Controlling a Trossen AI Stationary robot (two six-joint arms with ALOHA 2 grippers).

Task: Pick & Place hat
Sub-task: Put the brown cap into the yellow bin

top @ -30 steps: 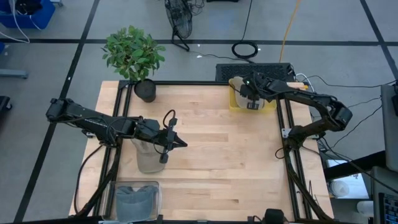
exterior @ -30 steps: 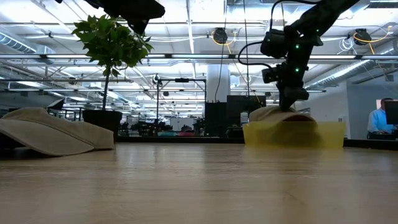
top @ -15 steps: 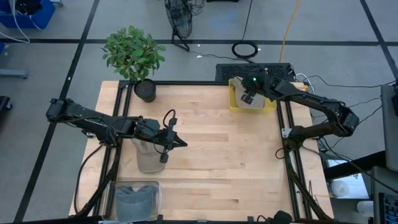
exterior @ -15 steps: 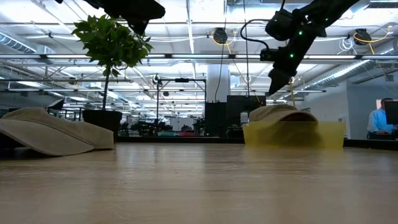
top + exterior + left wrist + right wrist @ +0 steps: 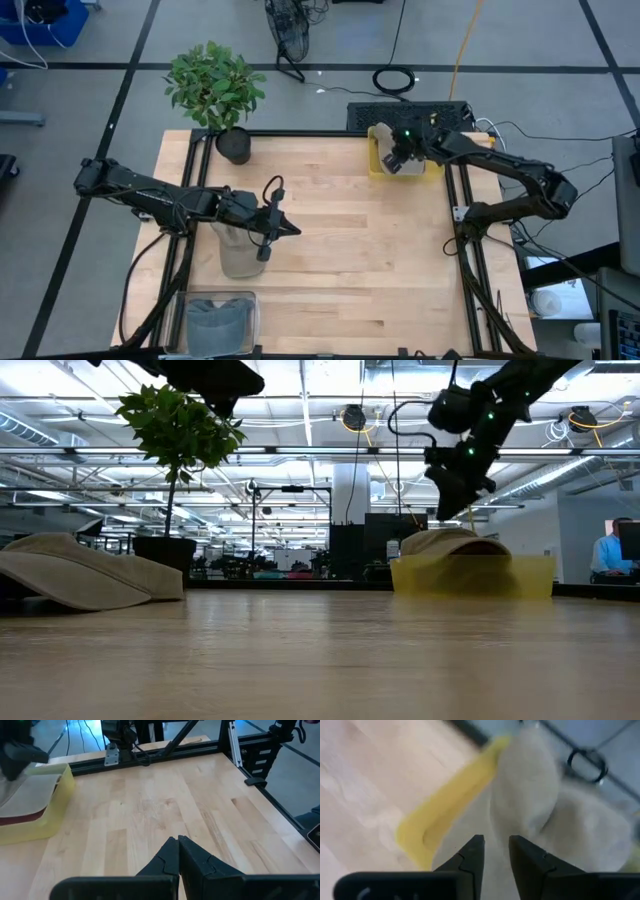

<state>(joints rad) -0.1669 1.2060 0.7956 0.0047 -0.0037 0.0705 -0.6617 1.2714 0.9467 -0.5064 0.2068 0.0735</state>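
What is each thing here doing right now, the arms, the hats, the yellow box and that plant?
Right gripper: open, empty, above the yellow bin.
Left gripper: shut, empty, over the table's middle.
Hat in the bin: lying in the yellow bin, released.
Second hat: lying flat on the table.
Potted plant: upright at the table's far corner.

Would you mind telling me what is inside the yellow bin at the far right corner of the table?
A beige hat lies in the yellow bin, with the right claw hanging just above it. Whatever sits beneath the hat is covered.
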